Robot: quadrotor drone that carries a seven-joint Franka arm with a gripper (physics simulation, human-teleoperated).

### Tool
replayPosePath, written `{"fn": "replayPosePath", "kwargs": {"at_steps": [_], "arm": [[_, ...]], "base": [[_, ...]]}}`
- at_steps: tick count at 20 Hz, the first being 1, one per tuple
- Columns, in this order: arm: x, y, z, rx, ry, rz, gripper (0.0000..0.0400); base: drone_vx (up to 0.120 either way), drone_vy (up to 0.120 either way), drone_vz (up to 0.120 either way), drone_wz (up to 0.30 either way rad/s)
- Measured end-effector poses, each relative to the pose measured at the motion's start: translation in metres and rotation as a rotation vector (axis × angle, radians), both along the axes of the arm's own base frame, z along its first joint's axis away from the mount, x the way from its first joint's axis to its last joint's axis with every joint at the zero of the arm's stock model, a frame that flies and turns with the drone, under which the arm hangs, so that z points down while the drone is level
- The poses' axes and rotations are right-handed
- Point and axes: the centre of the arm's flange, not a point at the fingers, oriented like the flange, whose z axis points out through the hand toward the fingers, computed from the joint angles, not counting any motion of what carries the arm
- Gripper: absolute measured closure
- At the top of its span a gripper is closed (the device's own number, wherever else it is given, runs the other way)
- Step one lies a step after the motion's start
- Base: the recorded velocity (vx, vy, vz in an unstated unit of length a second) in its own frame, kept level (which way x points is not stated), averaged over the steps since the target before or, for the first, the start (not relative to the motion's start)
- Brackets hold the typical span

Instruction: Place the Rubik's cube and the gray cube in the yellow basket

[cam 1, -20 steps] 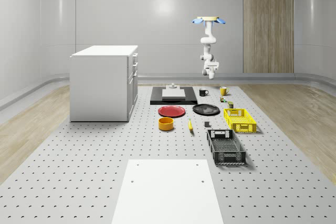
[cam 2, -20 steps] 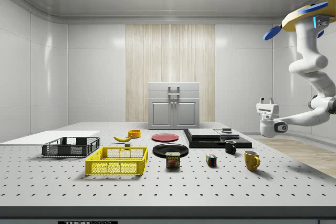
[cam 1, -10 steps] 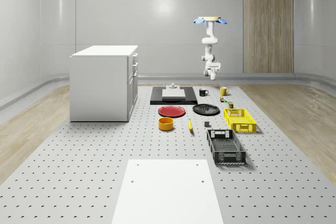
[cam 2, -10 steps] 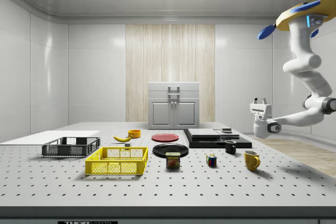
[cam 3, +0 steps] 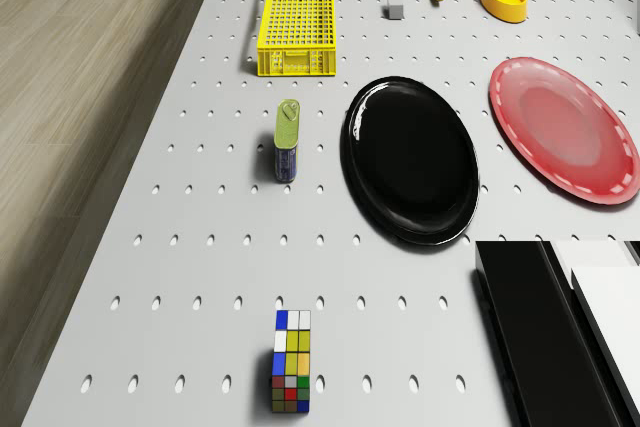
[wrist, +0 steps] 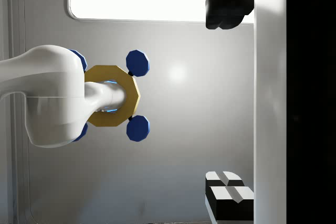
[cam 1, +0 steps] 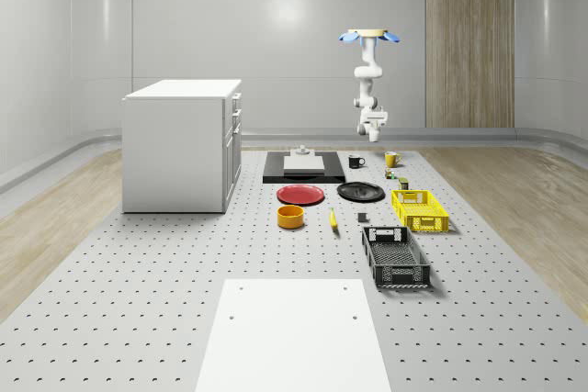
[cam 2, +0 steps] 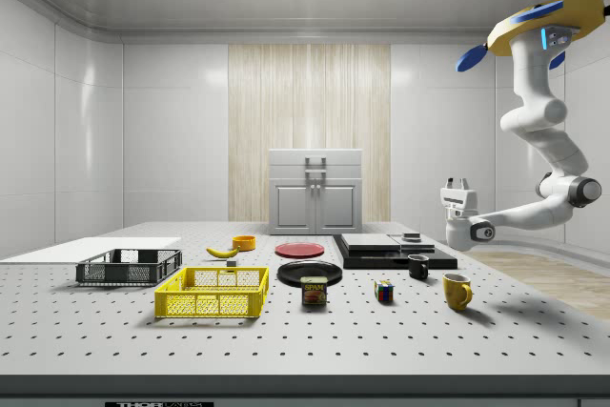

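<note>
Approach step: drone (cam 2: pixel 538 26) hovers upper right, hand (cam 2: pixel 459 185) open, empty, upturned; next, descend onto Rubik's cube (cam 2: pixel 383 292).

Glossy black plate (cam 3: pixel 410 159), matt perforated table (cam 3: pixel 200 277).

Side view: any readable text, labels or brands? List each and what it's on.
"SPAM": on the front label of the can standing on the table between the yellow basket and the Rubik's cube.
Dark plate on the table's front edge: carries lettering, too small to read.
Nothing readable on the mugs, baskets, cabinet or drone.
</note>
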Motion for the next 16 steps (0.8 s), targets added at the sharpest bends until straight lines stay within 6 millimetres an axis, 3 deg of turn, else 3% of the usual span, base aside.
{"fn": "replayPosePath", "kwargs": {"at_steps": [10, 16], "arm": [[-0.001, 0.011, -0.001, -0.106, -0.008, -0.003, 0.0000], [-0.001, 0.032, -0.006, -0.332, -0.012, -0.009, 0.0000]], "base": [[0.120, 0.000, 0.000, 0.000], [0.120, 0.000, 0.000, 0.000]]}}
